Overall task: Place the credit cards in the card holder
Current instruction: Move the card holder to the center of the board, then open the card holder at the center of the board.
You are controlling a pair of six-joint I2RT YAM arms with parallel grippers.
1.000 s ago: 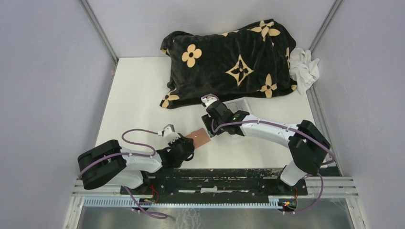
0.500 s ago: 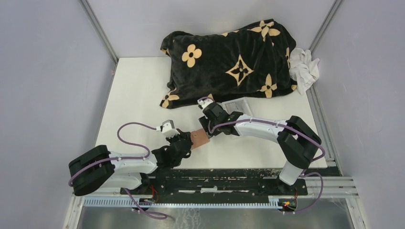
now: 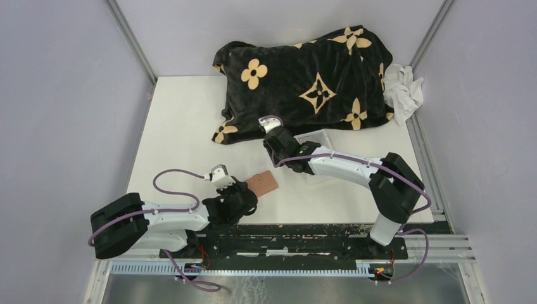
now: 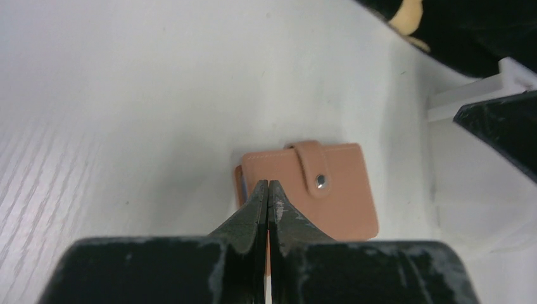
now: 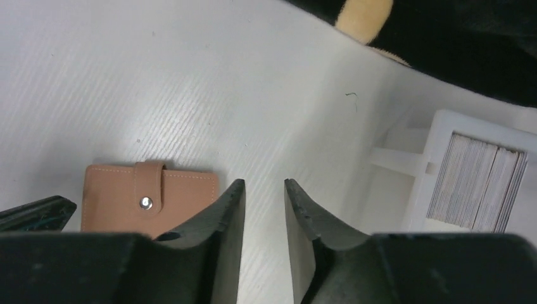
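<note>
Left wrist, L tool point(image 4: 268, 185) closed at card holder point(image 4: 342, 206) edge

One tan snap-strap card holder point(image 3: 265, 182), one white plastic tray point(image 5: 443, 118) holding a stack of grey cards point(image 5: 478, 180) too tightly packed to count, one black flower-patterned blanket point(image 3: 304, 82), one crumpled white cloth point(image 3: 403, 88), and two robot arms, left point(image 3: 171, 215) and right point(image 3: 345, 166).

Table point(image 3: 183, 126): holder point(image 3: 265, 182) near centre; tray point(image 3: 317, 138) holding cards point(image 5: 478, 180) to its far right; blanket point(image 3: 304, 82) behind.
</note>
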